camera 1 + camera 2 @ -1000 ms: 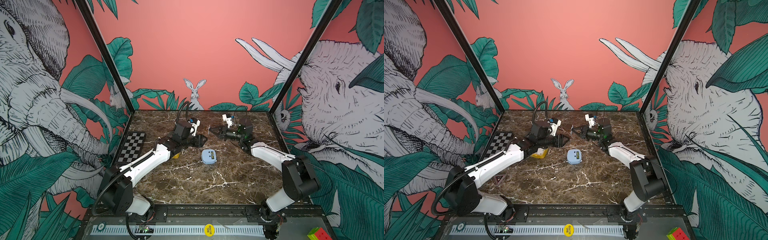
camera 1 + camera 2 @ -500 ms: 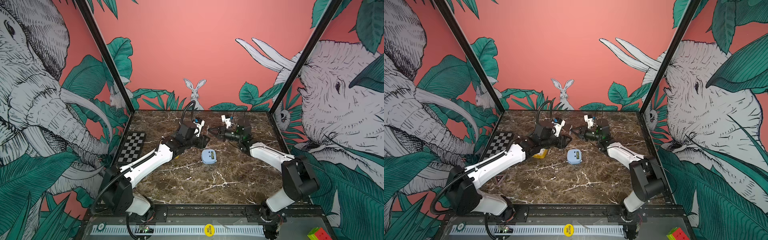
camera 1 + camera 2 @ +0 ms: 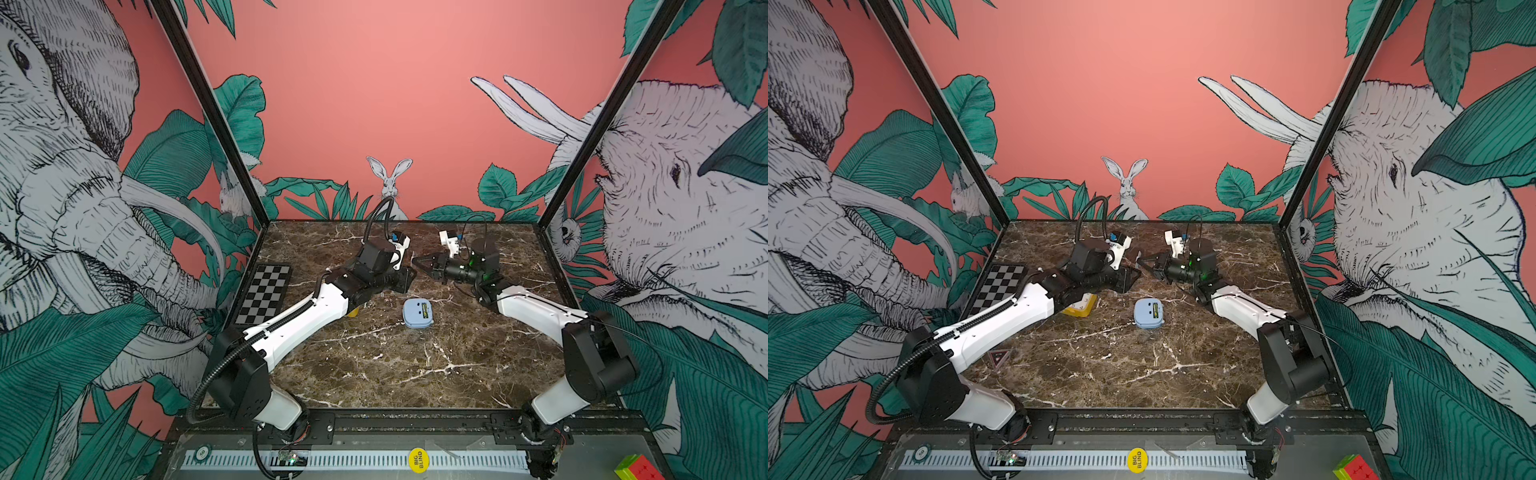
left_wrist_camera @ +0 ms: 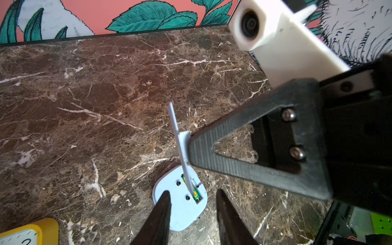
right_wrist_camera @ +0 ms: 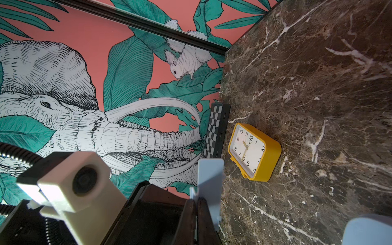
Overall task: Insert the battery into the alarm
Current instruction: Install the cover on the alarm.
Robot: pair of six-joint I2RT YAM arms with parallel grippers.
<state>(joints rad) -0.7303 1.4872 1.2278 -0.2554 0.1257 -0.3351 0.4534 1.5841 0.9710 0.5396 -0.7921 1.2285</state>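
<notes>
The right tool (image 5: 196, 204) is clamped tight on the blue cover (image 5: 210, 178)! The left tool (image 4: 192, 192) is parted, empty, above the alarm (image 4: 182, 212), back-up on the counter (image 4: 106, 95), battery (image 4: 196, 194) in its slot.

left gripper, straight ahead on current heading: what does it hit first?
Most likely the light blue battery cover pinched in the right gripper, just in front of the open left gripper. The blue alarm lies lower on the table, probably under that line; depth is unclear.
</notes>
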